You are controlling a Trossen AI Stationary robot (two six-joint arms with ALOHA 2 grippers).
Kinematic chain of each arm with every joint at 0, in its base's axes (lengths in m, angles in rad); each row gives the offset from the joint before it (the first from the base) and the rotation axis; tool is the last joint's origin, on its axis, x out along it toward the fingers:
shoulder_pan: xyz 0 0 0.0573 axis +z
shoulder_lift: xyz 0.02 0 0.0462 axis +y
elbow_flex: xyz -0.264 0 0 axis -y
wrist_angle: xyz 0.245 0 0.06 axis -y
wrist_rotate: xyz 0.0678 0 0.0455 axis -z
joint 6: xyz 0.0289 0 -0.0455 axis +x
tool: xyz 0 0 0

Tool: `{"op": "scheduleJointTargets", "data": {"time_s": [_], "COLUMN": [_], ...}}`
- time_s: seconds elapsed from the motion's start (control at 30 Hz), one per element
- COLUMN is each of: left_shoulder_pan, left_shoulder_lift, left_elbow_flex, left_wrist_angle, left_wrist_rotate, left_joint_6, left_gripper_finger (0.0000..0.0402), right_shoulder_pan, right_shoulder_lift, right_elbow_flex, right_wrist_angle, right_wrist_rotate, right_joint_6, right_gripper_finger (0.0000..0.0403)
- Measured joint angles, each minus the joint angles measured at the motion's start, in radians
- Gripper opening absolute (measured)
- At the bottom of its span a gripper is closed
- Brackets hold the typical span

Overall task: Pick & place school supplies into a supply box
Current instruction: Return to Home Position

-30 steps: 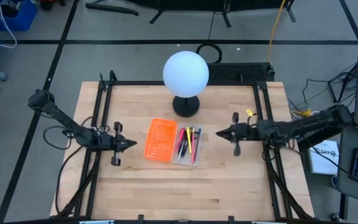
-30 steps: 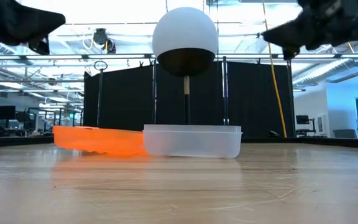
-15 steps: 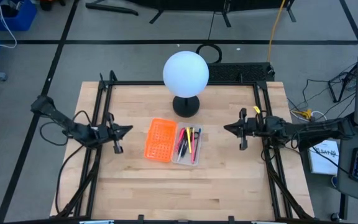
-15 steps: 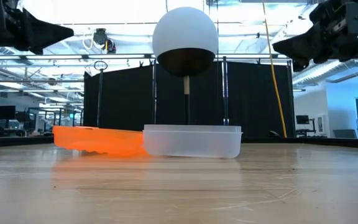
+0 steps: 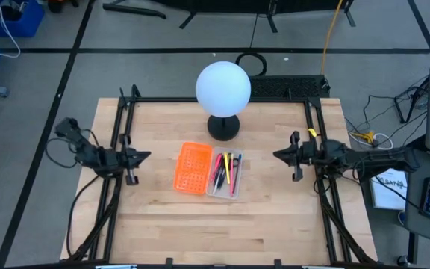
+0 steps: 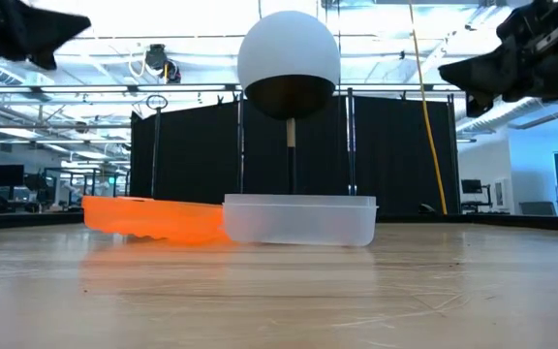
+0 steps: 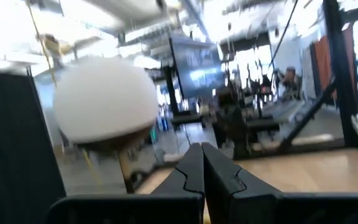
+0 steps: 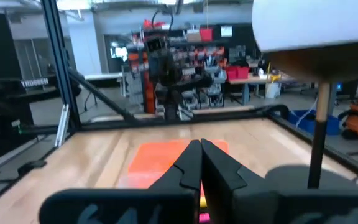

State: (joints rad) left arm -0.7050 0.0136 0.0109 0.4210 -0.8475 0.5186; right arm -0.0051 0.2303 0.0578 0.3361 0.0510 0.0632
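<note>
- Seen from above, my left gripper (image 5: pixel 143 155) and my right gripper (image 5: pixel 278 155) sit out by the opposite side edges of the table (image 5: pixel 200 232), tips pointing inward at each other; the supply box (image 5: pixel 220 193) lies between them, well apart from both and somewhat nearer my right fingertips
- In that same view the school supplies (image 5: pixel 225 172) lie lengthwise inside the box: black, pink-red and yellow sticks side by side; I cannot tell whether the scissors are among them, and I see nothing loose on the wood
- The orange panel (image 5: pixel 190 168) lies touching or just beside the box, on the side toward my left fingers, and the globe lamp (image 5: pixel 223 87) stands beyond both
- From table height, the left gripper (image 6: pixel 80 23) and right gripper (image 6: pixel 446 72) hang high above the supply box (image 6: pixel 298 220), neither close to it; its contents do not show through the wall
- Past my left gripper (image 7: pixel 202 163), the two fingers are pressed together with nothing between them
- Past my right gripper (image 8: pixel 200 158), the fingers are likewise clenched on nothing, with the orange panel (image 8: pixel 166 155) ahead of the tips
- My judgement: the packing looks finished, and only parking both arms is left
</note>
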Motion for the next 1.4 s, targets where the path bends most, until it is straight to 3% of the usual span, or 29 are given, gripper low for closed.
{"op": "scheduleJointTargets", "data": {"time_s": [0.1, 0.2, 0.4, 0.57, 0.67, 0.93, 1.13, 1.4], "left_shoulder_pan": [0.011, 0.049, 0.214, 0.355, 0.4, 0.444, 0.441, 0.441], "left_shoulder_lift": [-0.008, -0.008, -0.008, -0.008, -0.008, -0.008, -0.008, -0.005], "left_elbow_flex": [0.002, 0.001, 0.001, 0.001, 0.003, 0.003, 0.003, 0.003], "left_wrist_angle": [0.046, -0.017, -0.252, -0.355, -0.374, -0.386, -0.393, -0.401], "left_wrist_rotate": [0.056, 0.158, 0.255, 0.536, 0.65, 0.689, 0.721, 0.754], "left_joint_6": [0.088, 0.1, -0.066, -0.258, -0.292, -0.313, -0.322, -0.313], "left_gripper_finger": [0.0001, 0.0001, 0.0001, 0.0001, 0.0001, 0.0001, 0.0001, 0.0001], "right_shoulder_pan": [0.0, 0.0, 0.0, 0.0, 0.0, 0.0, 0.0, 0.0], "right_shoulder_lift": [-0.04, -0.045, -0.041, -0.041, -0.041, -0.099, -0.229, -0.228], "right_elbow_flex": [-0.001, -0.002, -0.003, -0.003, -0.004, -0.005, -0.005, -0.006], "right_wrist_angle": [-0.046, -0.06, -0.057, -0.079, -0.092, -0.059, -0.213, -0.273], "right_wrist_rotate": [0.0, -0.003, -0.081, -0.084, -0.082, -0.08, -0.078, -0.078], "right_joint_6": [-0.024, -0.058, -0.078, -0.034, -0.033, -0.084, -0.103, -0.103], "right_gripper_finger": [0.0, 0.0, 0.0, 0.0, 0.0, 0.0, 0.0, 0.0]}}
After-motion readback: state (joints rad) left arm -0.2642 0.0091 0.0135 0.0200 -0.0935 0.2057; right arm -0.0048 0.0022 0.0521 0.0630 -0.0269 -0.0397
